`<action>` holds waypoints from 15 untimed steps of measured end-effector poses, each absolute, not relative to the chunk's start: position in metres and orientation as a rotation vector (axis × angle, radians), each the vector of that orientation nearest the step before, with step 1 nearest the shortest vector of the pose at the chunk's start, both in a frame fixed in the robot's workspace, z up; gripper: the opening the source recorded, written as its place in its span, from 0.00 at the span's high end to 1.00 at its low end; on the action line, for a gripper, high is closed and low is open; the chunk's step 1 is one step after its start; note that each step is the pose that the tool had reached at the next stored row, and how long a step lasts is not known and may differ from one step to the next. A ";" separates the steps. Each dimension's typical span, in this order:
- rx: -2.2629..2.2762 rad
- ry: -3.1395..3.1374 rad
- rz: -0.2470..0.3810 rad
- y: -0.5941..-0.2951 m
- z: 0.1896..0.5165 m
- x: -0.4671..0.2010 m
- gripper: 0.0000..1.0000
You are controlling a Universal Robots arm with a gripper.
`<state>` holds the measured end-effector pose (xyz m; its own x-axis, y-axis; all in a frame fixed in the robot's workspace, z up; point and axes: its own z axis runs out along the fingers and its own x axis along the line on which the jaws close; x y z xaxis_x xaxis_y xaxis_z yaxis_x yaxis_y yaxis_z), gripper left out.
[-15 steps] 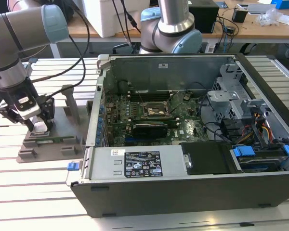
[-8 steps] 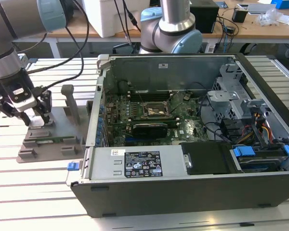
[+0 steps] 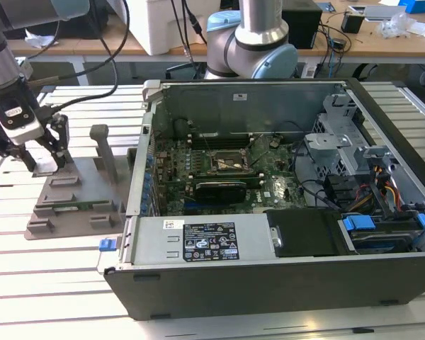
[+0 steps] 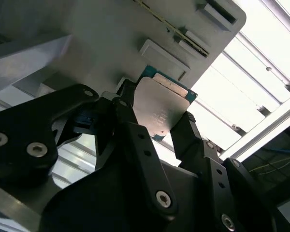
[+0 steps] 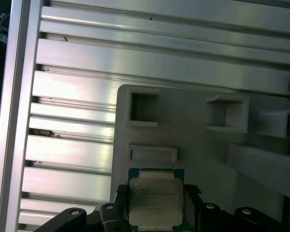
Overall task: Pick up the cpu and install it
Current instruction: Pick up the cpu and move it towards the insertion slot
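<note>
Pincer clamps the cpu between its fingers, over the grey holder tray; the open computer case stands at 3 o'clock.

The worktop is made of pale aluminium slats with dark grooves between them, running from the exterior view's left to its right. In both wrist views the slats shine with bright reflected light. Beyond its far edge stands a wooden desk. On the desk sit a white box, a black box, a clear bag, loose cables and, at the exterior view's far right, a blue box. The space under the desk is dark.
</note>
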<state>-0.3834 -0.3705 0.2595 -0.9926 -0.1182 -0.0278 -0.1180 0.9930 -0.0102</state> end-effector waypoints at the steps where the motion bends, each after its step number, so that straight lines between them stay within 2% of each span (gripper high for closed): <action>1: -0.184 3.108 -0.013 -0.371 0.261 -0.383 0.45; 15: -0.184 3.108 -0.013 -0.370 0.287 -0.383 0.45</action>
